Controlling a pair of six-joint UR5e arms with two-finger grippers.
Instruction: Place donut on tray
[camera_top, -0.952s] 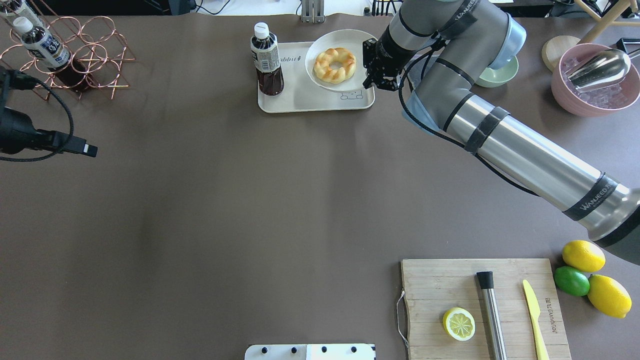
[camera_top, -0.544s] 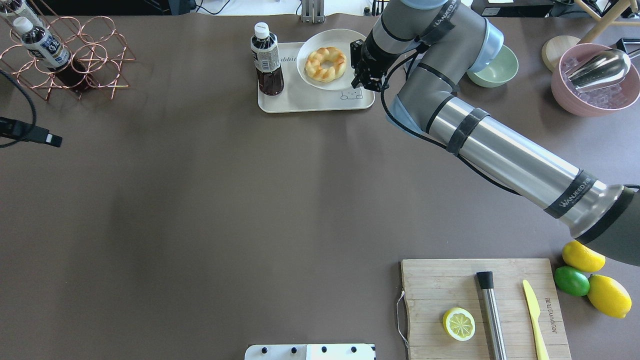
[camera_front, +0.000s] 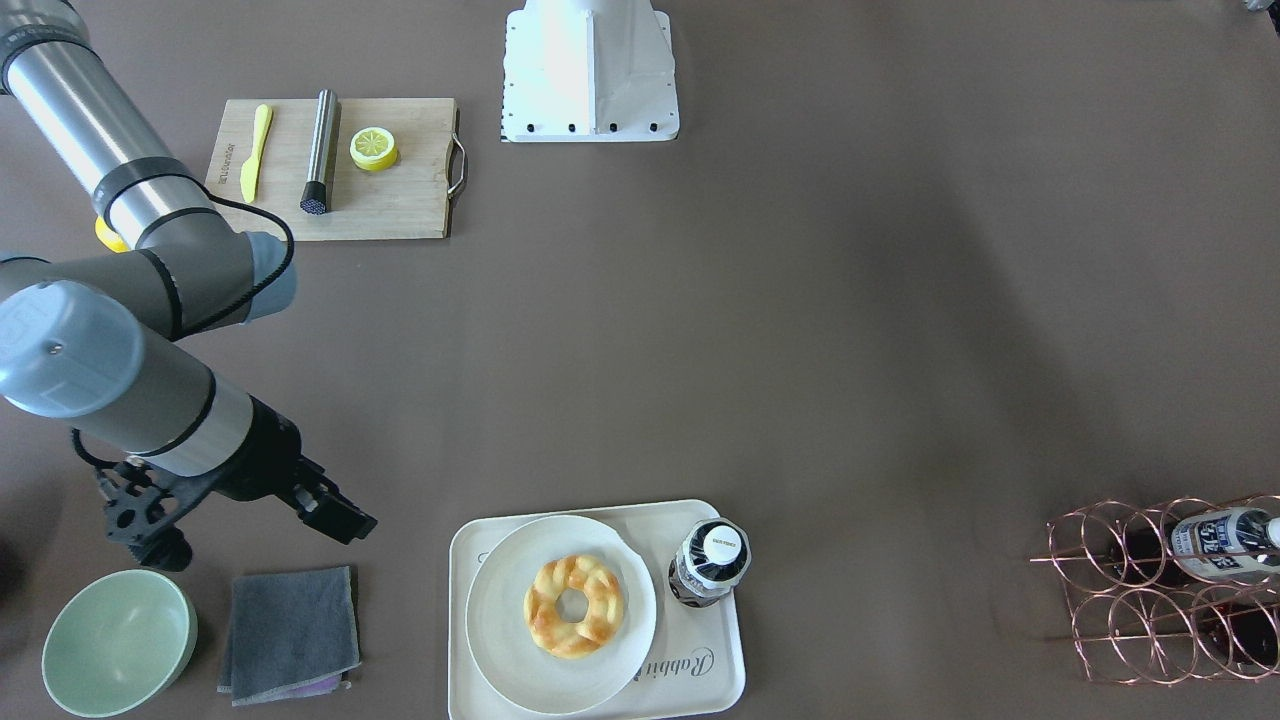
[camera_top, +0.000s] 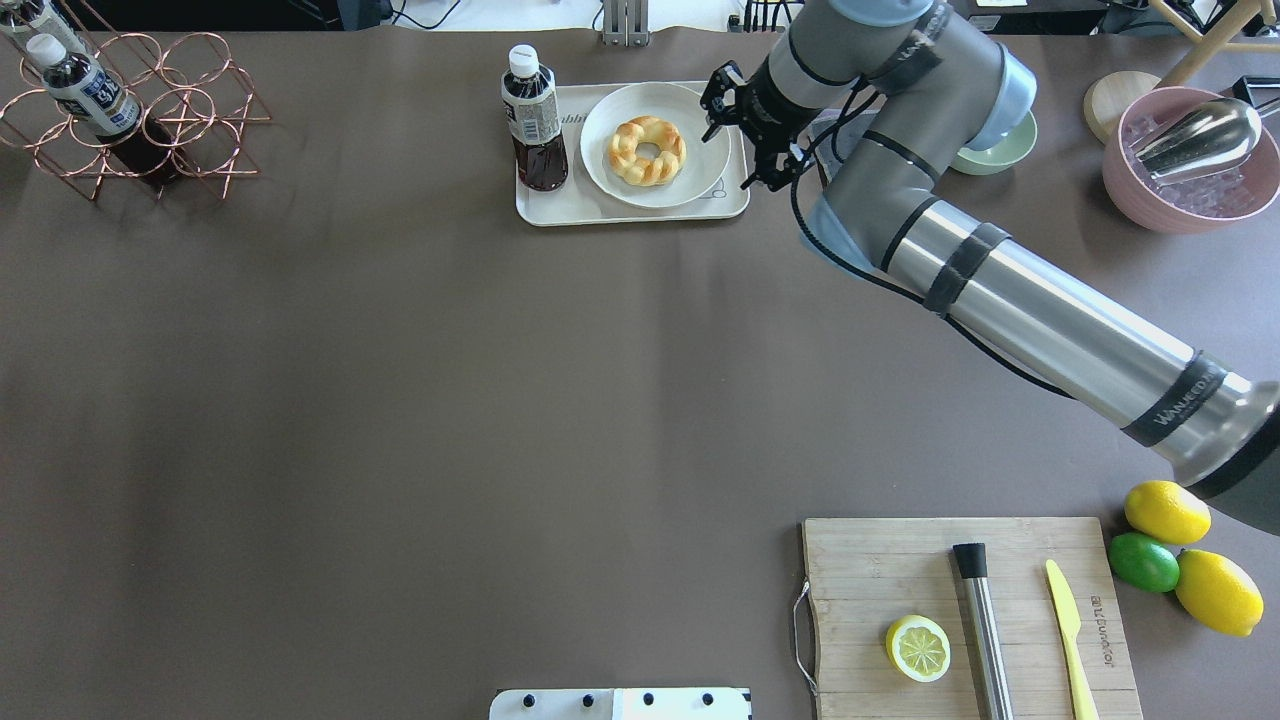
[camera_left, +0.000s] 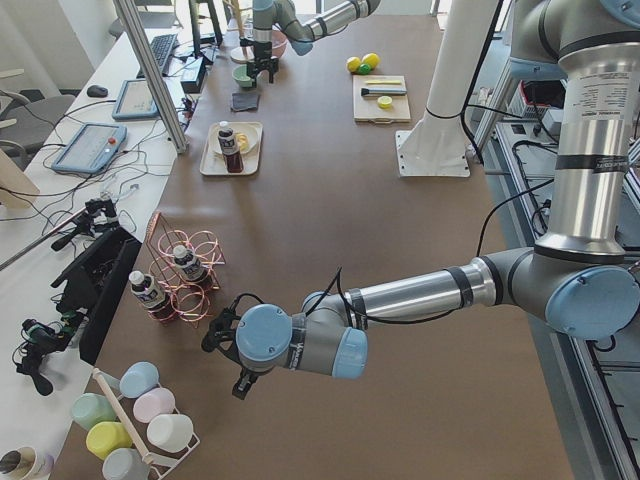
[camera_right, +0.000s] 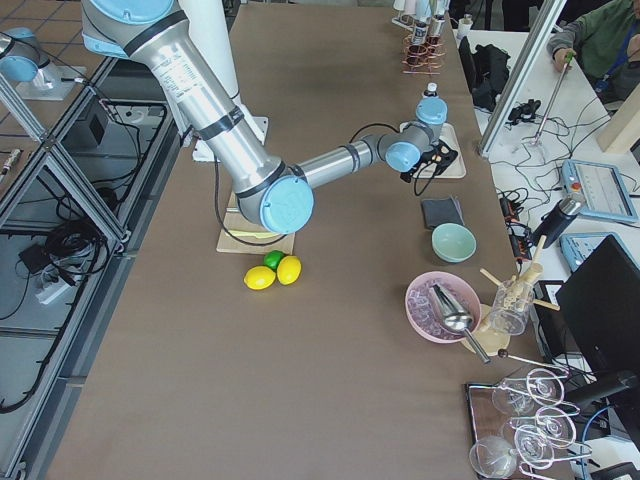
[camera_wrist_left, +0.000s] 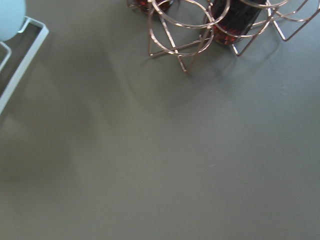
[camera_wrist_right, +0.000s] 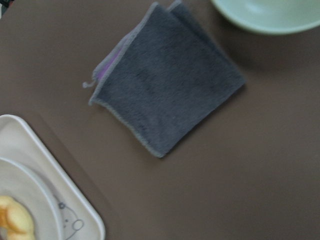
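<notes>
A: What's at the far left?
B: A wire rack (camera_top: 170, 110) holding bottles, upper left of the overhead view; the left gripper (camera_left: 228, 345) sits near it, jaws impossible to judge.
A: And the donut (camera_top: 647, 150)?
B: Upper middle, on a white plate (camera_top: 612, 176) on the tray (camera_top: 560, 205), right of a drink bottle (camera_top: 533, 118). Right gripper (camera_top: 738, 140) just right of the plate, jaws spread, empty.

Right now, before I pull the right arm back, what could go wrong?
The right gripper sits close by the tray edge; a low sweep could clip it or the plate. A jolt might topple the bottle standing beside the plate and shift the donut.
</notes>
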